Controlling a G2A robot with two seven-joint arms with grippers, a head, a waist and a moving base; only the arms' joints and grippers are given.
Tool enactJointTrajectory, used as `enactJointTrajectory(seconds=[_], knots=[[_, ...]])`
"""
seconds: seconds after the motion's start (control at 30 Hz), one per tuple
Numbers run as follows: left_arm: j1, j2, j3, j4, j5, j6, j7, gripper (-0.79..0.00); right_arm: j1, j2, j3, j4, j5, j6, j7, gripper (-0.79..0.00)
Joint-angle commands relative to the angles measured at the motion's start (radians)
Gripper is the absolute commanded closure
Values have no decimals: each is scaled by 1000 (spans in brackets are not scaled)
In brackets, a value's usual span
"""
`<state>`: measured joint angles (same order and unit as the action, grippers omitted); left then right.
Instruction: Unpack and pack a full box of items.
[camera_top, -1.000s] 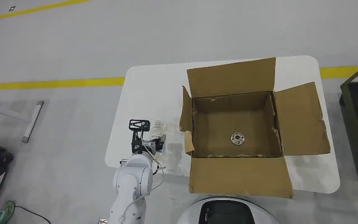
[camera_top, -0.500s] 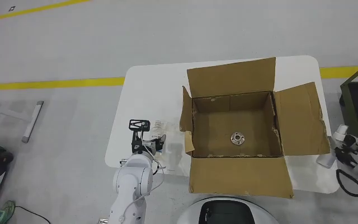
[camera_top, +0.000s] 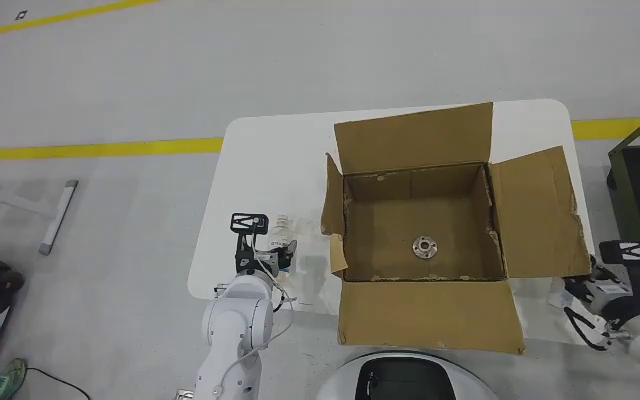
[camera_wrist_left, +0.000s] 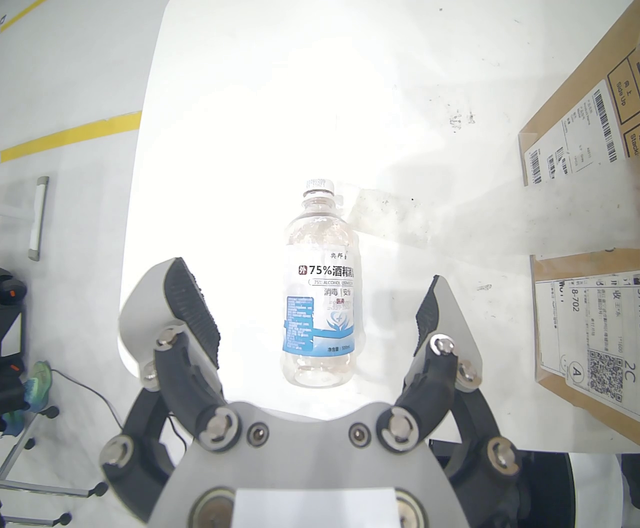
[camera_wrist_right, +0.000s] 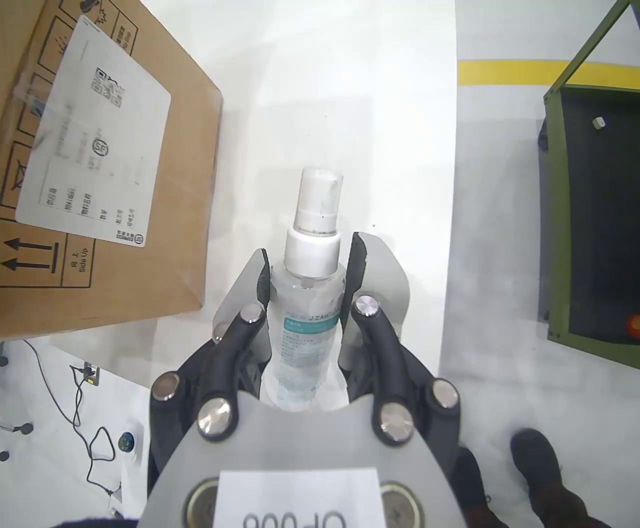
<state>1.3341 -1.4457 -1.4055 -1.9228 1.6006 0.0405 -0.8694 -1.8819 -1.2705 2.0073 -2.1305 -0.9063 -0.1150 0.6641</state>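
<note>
Open cardboard box (camera_top: 395, 225) toward the table's (camera_top: 270, 160) right edge, one metal ring (camera_top: 426, 245) on its floor; left gripper (camera_wrist_left: 307, 290) spread wide over clear bottle (camera_wrist_left: 322, 300) lying near left edge; right gripper (camera_wrist_right: 310, 272) clamped on spray bottle (camera_wrist_right: 302, 330) beside right edge.

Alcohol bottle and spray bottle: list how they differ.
The alcohol bottle rests free on the table; the spray bottle is clamped in the right gripper. The alcohol bottle has a short screw cap; the spray bottle a tall pump head. Both are clear plastic with labels.
</note>
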Motion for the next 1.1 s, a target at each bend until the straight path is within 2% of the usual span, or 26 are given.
enactJointTrajectory(seconds=[0.0, 0.07, 0.1, 0.13, 0.2, 0.27, 0.33, 0.53, 0.63, 0.77, 0.83, 0.87, 0.93, 1.07], knots=[[0, 0, 0, 0, 0, 0, 0, -785, 11, 2, -13, 12, -21, 0, 3, 0], [0, 0, 0, 0, 0, 0, 0, -785, 23, 3, -27, 20, -35, 6, 3, -31], [0, 0, 0, 0, 0, 0, 0, -785, 27, 4, -33, 21, -44, 5, 4, -83], [0, 0, 0, 0, 0, 0, 0, -785, 31, 4, -40, 23, -49, 4, 5, -206], [0, 0, 0, 0, 0, 0, 0, -785, 38, 5, -50, 34, -59, 9, 5, -283], [0, 0, 0, 0, 0, 0, 0, -785, 47, 7, -58, 44, -67, 10, 4, -292], [0, 0, 0, 0, 0, 0, 0, -785, 54, 8, -64, 52, -70, 10, 3, -345], [0, 0, 0, 0, 0, 0, 0, -785, 66, 10, -68, 55, -61, 16, -12, -372], [0, 0, 0, 0, 0, 0, 0, -785, 58, 7, -32, 34, -11, 64, -44, -360], [0, 0, 0, 0, 0, 0, 0, -785, 36, -3, 70, -45, 123, 188, -128, -323], [0, 0, 0, 0, 0, 0, 0, -785, 29, -10, 122, -109, 183, 239, -182, -200], [0, 0, 0, 0, 0, 0, 0, -785, 32, -12, 144, -158, 216, 248, -209, -15], [0, 0, 0, 0, 0, 0, 0, -785, 34, -14, 179, -220, 259, 246, -243, 0], [0, 0, 0, 0, 0, 0, 0, -785, 143, 1, 193, -220, 267, 89, -296, 0]])
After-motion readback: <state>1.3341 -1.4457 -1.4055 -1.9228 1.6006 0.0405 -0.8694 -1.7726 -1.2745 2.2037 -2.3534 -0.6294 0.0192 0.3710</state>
